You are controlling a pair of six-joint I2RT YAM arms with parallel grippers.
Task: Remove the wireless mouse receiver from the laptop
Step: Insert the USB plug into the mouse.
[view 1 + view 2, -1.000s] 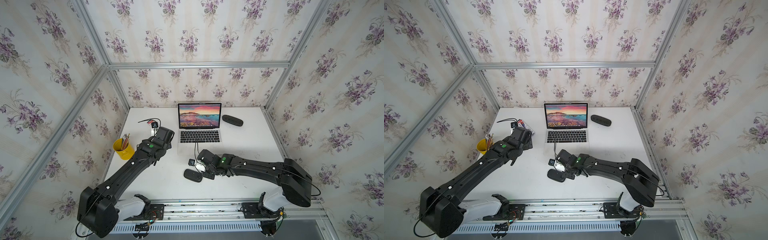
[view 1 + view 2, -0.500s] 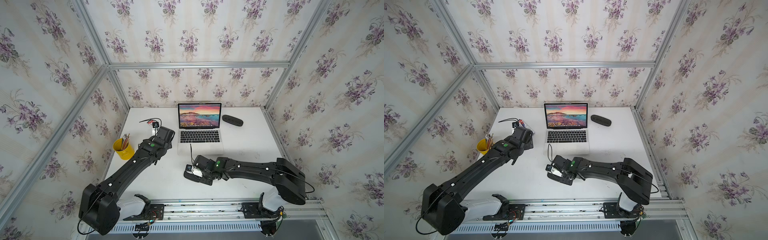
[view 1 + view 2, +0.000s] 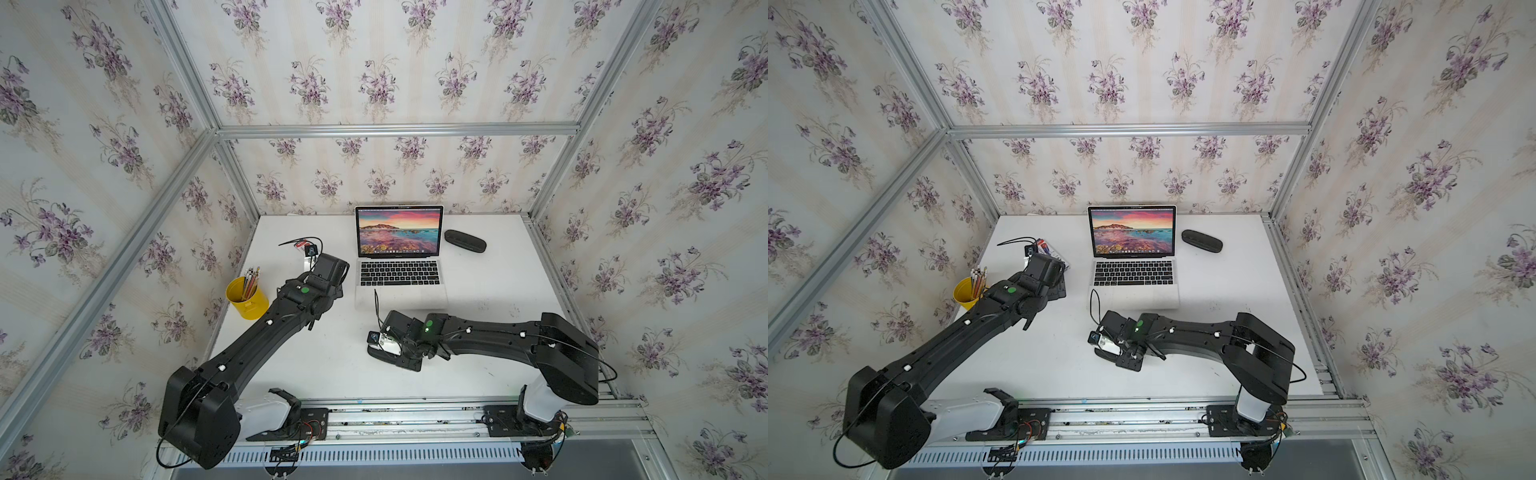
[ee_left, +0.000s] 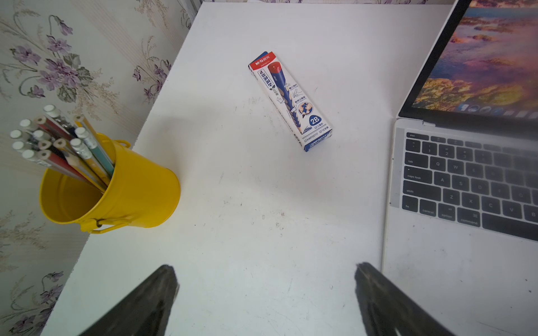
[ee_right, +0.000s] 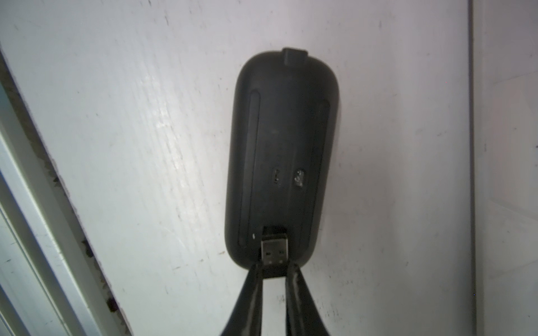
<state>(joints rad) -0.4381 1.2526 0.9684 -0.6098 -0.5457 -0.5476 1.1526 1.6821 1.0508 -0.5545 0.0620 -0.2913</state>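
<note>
Right gripper (image 5: 275,269) is clenched on the tiny black wireless mouse receiver (image 5: 274,250). The receiver's silver plug is at a slot in the underside of the upturned black oval mouse (image 5: 285,139); whether the plug sits inside is unclear. Both top views hide this grip beneath the right arm (image 3: 490,336). Farther back, the left gripper (image 4: 263,267) hangs spread wide over the white table (image 4: 262,203) beside the slim silver laptop (image 3: 411,297), which stands well apart from the receiver.
</note>
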